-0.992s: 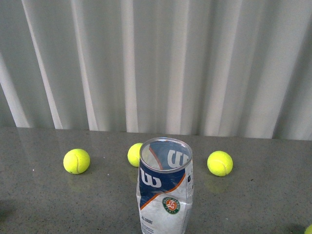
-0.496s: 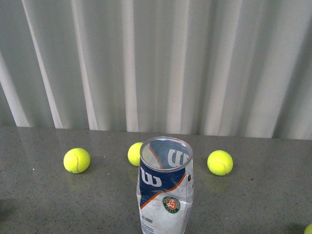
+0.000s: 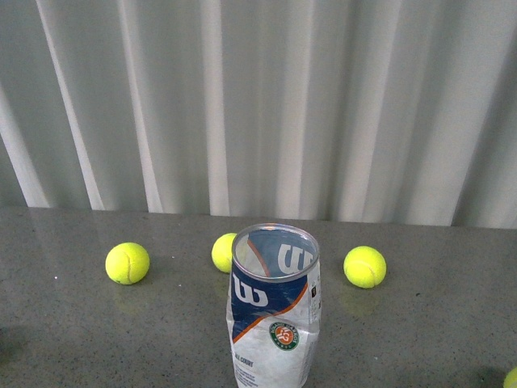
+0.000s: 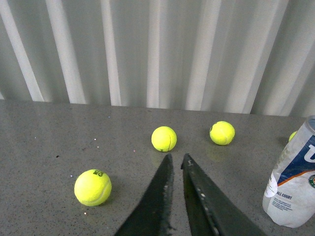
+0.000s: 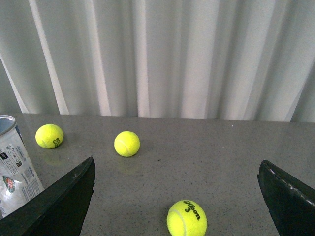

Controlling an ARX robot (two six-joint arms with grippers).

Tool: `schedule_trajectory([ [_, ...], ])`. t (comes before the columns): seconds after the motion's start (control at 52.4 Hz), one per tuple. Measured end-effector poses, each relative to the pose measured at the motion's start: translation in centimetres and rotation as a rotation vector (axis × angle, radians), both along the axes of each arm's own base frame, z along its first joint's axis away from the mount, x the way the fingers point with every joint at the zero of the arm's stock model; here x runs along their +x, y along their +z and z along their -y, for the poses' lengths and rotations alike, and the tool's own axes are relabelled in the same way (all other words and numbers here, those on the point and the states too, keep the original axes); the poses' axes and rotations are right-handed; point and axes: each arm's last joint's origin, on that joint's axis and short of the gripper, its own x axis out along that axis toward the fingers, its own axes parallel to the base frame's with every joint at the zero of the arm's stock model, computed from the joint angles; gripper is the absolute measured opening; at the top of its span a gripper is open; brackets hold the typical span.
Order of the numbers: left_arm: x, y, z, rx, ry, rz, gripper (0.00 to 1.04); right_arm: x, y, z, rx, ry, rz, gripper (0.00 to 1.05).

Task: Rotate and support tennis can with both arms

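Left end effector [image 4: 177,164] jaws nearly together, empty. Right end effector [image 5: 177,196] wide apart, empty. Tennis can [image 3: 274,311] upright, open-topped, mid-bench [image 3: 65,339], untouched. Risk: one-sided contact tips light can; nearest tennis ball [image 3: 224,254] may get knocked away.

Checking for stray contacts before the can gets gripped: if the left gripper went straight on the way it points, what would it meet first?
Probably a tennis ball, which lies just beyond the left gripper tips, though depth is unclear. The tennis can stands well off to one side.
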Motion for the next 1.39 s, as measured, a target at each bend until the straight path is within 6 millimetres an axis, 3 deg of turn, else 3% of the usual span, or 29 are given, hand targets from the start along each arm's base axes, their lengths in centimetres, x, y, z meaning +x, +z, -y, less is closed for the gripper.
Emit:
schedule_trajectory([
  [0.42,0.00,0.00,0.00,0.000,0.000,0.000,0.84,0.00,0.00,0.00,0.000,0.000,0.000,0.98],
  [0.534,0.00,0.00,0.00,0.001,0.000,0.000,1.00,0.00,0.00,0.00,0.000,0.000,0.000,0.98],
  [1.393,0.00,0.00,0.00,0.000,0.000,0.000,0.98,0.00,0.00,0.00,0.000,0.000,0.000,0.98],
])
